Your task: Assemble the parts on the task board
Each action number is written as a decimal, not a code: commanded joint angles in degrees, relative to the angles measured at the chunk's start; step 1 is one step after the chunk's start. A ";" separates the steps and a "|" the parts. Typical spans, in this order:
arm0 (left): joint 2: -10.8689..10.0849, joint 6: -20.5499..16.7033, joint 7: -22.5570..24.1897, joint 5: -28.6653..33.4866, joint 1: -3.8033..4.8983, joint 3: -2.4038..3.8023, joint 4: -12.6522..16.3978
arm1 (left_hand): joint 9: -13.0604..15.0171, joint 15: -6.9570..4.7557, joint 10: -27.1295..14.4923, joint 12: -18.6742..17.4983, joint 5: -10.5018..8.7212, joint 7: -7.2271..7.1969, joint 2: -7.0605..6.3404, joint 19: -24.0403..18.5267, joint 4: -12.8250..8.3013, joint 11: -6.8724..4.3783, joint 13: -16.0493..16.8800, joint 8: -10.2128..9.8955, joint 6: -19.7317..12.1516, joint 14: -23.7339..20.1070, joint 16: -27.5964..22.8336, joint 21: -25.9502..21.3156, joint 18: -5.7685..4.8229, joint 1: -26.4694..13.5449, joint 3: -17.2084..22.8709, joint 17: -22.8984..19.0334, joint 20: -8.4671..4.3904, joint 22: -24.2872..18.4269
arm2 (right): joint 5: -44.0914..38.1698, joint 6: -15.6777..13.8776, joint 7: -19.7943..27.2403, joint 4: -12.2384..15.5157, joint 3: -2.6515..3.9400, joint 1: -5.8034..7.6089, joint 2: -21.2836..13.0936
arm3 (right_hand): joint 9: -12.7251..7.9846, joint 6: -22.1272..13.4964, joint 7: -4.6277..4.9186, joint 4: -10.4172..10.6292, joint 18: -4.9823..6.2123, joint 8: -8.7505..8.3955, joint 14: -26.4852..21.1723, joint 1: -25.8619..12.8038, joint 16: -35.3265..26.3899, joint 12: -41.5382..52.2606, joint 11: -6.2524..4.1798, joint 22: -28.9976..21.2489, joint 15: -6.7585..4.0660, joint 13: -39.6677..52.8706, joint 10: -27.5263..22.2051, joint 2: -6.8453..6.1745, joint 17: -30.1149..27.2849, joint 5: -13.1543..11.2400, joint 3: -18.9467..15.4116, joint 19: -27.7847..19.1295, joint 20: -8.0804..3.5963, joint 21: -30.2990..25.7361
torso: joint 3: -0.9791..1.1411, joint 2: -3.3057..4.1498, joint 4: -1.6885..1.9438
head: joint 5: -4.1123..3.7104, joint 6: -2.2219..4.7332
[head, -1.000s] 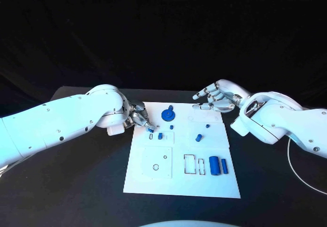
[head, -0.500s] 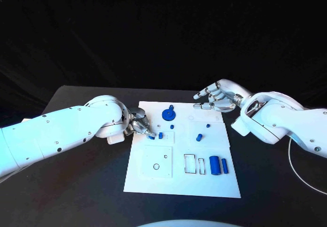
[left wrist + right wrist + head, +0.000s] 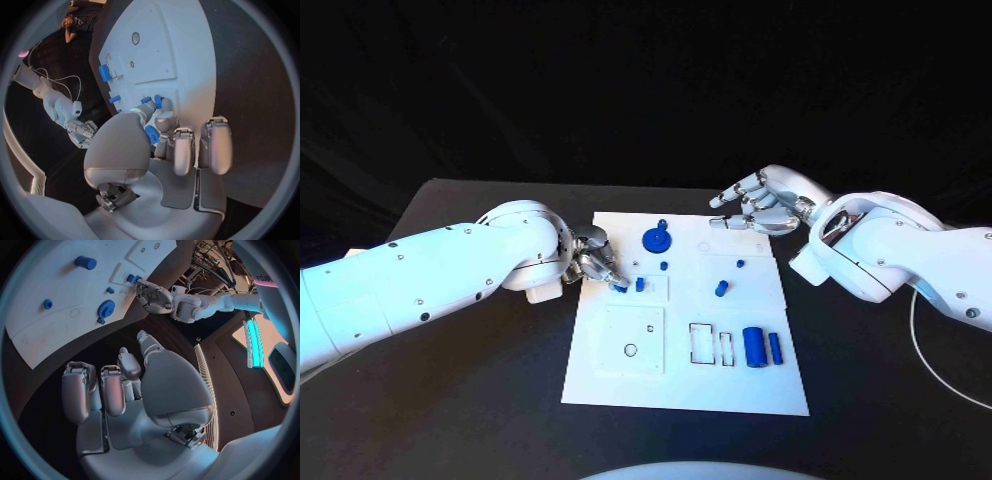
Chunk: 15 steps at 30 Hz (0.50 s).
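The white task board (image 3: 687, 330) lies in the middle of the black surface (image 3: 459, 380). The left hand (image 3: 593, 257) sits at the board's left edge, toward the far side of the surface. From the head view its fingers are bunched over a small blue part (image 3: 619, 287), but the grip itself is hidden there. The left wrist view settles it: the part (image 3: 152, 134) is pinched between the thumb and a finger, while the other fingers (image 3: 214, 145) are bent beside it. Just past the fingertips, two more small blue pieces (image 3: 154, 101) stand on the board.

The right hand (image 3: 759, 208) hovers off the board's far right corner. The right wrist view shows its fingers (image 3: 94, 390) loosely curled and apart, with nothing in them, and the dark surface beneath.

On the board, seen from the head view: a blue gear (image 3: 655, 239) near the far edge, a small blue peg (image 3: 720, 290) at mid-board, and a blue cylinder (image 3: 754, 348) with a slimmer blue bar (image 3: 775, 348) just beside it near the right edge.
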 commanded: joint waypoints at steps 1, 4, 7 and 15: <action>-0.11 -0.55 -0.66 -2.05 -0.24 -0.09 0.06 | 0.07 -0.08 0.54 0.32 0.21 0.03 0.04 2.57 -7.41 0.04 0.05 0.40 0.44 6.03 0.18 0.35 0.06 0.55 7.72 15.10 0.00 8.73 | -0.05 0.46 0.51 0.04 0.00 -0.04 0.01 | 0.06 0.17 0.04 0.05 0.30 0.31 3.85 0.21 -0.29 0.25 -0.17 -0.09 0.05 0.00 -0.11 0.42 4.83 0.30 -0.25 -0.52 0.03 -0.30 | -0.02 0.02 0.02 | -0.05 0.00; -0.17 -1.49 -0.48 -3.17 -0.25 -0.08 0.18 | 0.04 -0.11 0.69 0.38 0.30 -0.01 -0.15 2.66 -7.48 0.00 0.13 0.37 0.59 6.03 0.18 0.50 0.01 0.47 8.03 15.10 -0.02 8.90 | -0.05 0.48 0.53 0.03 0.00 -0.05 0.02 | 0.06 0.17 0.04 0.05 0.30 0.31 3.85 0.21 -0.29 0.25 -0.17 -0.09 0.05 0.00 -0.11 0.42 4.83 0.30 -0.25 -0.52 0.03 -0.30 | -0.04 0.02 0.02 | -0.06 -0.05; -0.22 -2.19 -0.35 -4.05 -0.25 -0.08 0.30 | 0.01 -0.14 0.82 0.47 0.41 -0.03 -0.31 2.73 -7.53 -0.03 0.24 0.35 0.70 6.03 0.18 0.62 -0.03 0.40 8.26 15.10 -0.03 9.04 | -0.05 0.49 0.54 0.01 0.00 -0.06 0.03 | 0.06 0.17 0.04 0.05 0.30 0.31 3.85 0.21 -0.29 0.25 -0.17 -0.09 0.05 0.00 -0.11 0.42 4.83 0.30 -0.25 -0.52 0.03 -0.30 | -0.06 0.02 0.01 | -0.04 0.01; -0.38 -3.97 -0.56 -5.71 -0.27 -0.07 0.58 | -0.03 -0.19 1.01 0.48 0.66 -0.07 -0.61 2.85 -7.60 -0.08 0.27 0.30 0.91 6.03 0.18 0.80 -0.08 0.24 8.75 15.10 -0.07 9.24 | -0.06 0.55 0.57 0.02 0.00 -0.08 0.08 | 0.06 0.17 0.04 0.05 0.30 0.31 3.85 0.21 -0.29 0.25 -0.17 -0.09 0.05 0.00 -0.11 0.42 4.83 0.30 -0.25 -0.52 0.03 -0.30 | -0.04 -0.02 0.09 | -0.07 -0.11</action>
